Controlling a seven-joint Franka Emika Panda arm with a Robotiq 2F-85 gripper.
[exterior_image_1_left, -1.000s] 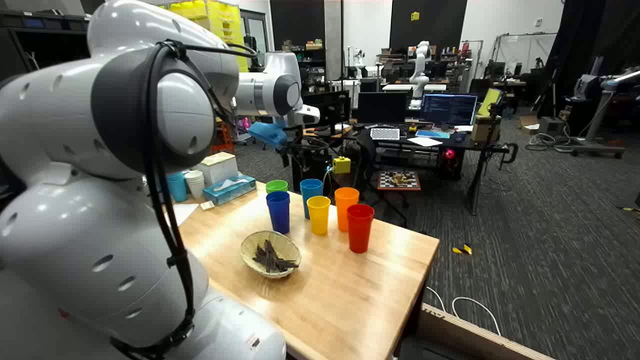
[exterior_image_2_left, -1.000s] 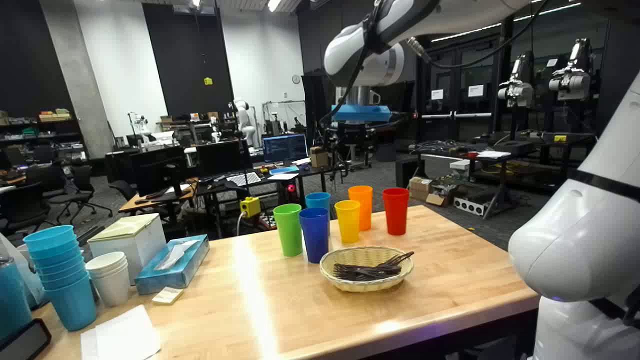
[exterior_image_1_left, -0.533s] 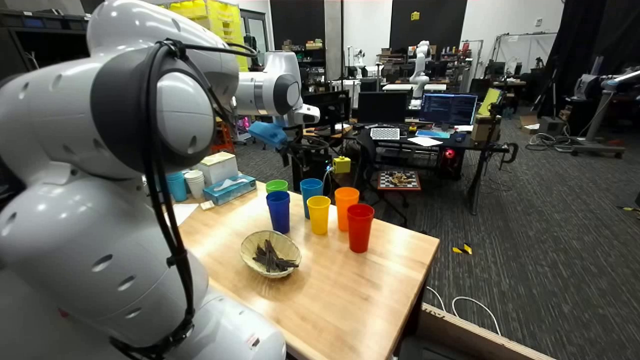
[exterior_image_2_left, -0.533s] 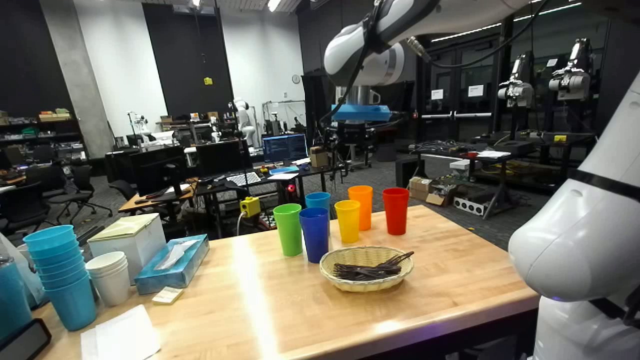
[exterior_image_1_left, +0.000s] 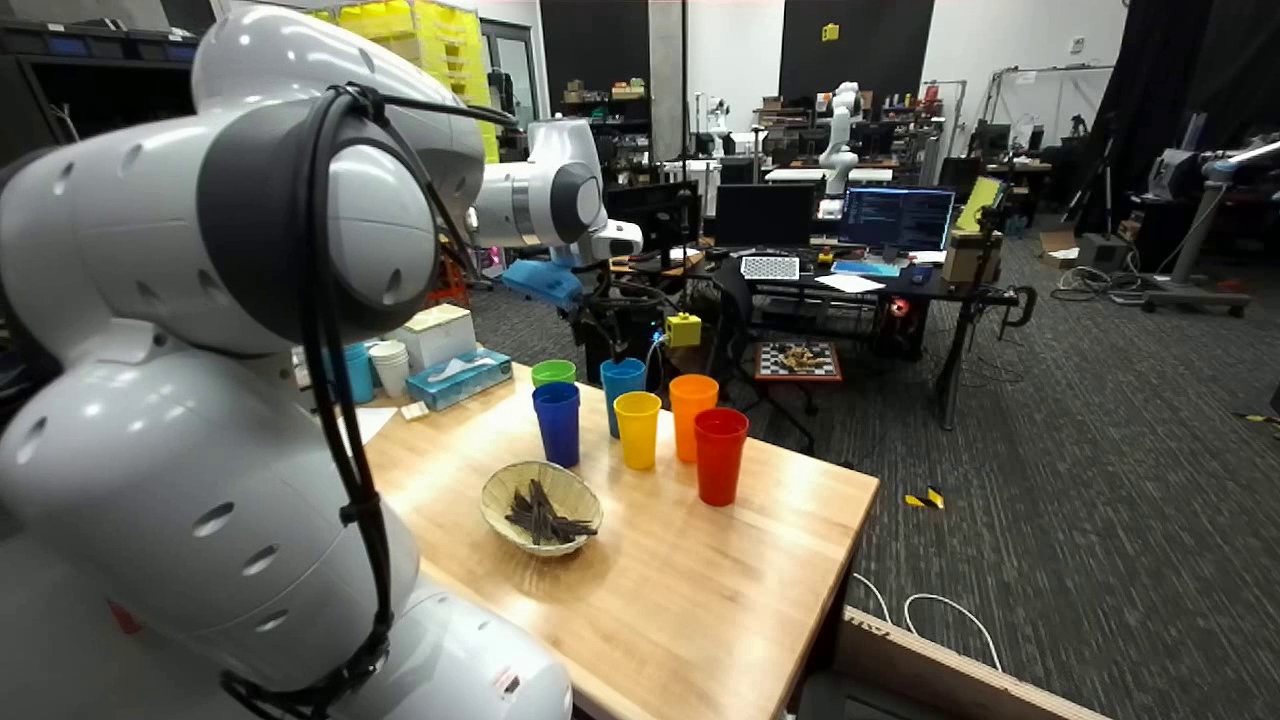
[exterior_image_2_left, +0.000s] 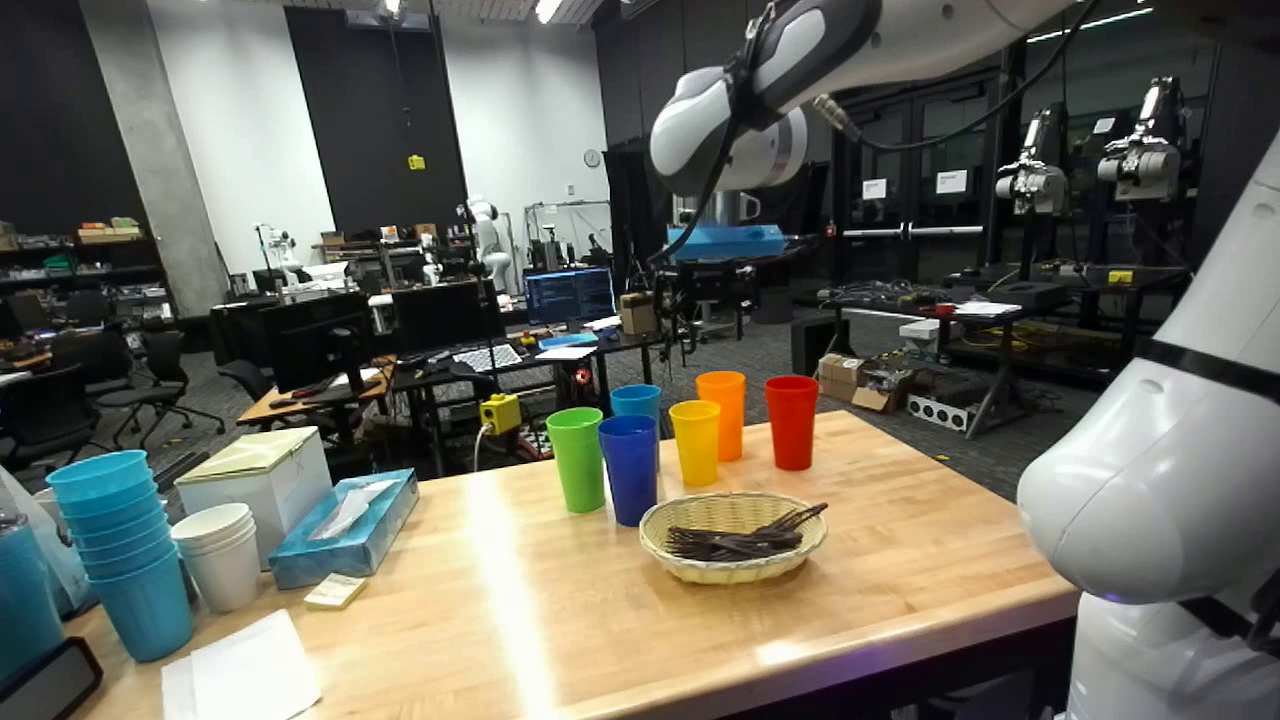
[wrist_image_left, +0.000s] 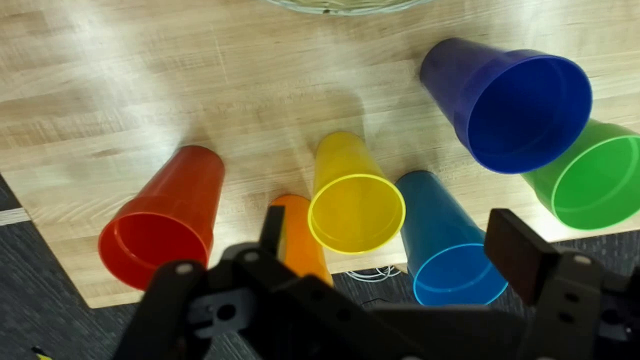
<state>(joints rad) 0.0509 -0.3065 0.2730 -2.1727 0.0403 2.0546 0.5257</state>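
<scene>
One white Franka arm (exterior_image_1_left: 180, 420) reaches over a wooden counter (exterior_image_2_left: 430, 620). It has just dipped a little, so its black pincer (wrist_image_left: 387, 217) hangs lower and closer to what stands below, though nothing has been taken up. Its fingers (wrist_image_left: 520, 255) are spread wide and hold nothing; the wrist view makes that gap plain, the exterior views hardly. A blue tissue box (exterior_image_2_left: 345, 540) lies at left in both exterior views, outside the wrist view. An oval wicker basket (exterior_image_2_left: 730, 572) sits on the near side. Beyond it, unmoved, a red tumbler (wrist_image_left: 185, 200), an orange tumbler (wrist_image_left: 302, 245), a yellow tumbler (wrist_image_left: 357, 212), a teal-blue tumbler (wrist_image_left: 450, 240), a dark blue tumbler (wrist_image_left: 510, 110) and a green tumbler (wrist_image_left: 590, 180) stand upright, ordered right to left in both exterior views. From the wrist, the yellow and teal-blue ones appear below, between the fingers, their insides visibly hollow. Smallest are dark forks (exterior_image_2_left: 735, 545) in the basket; the wrist view catches only its rim.
</scene>
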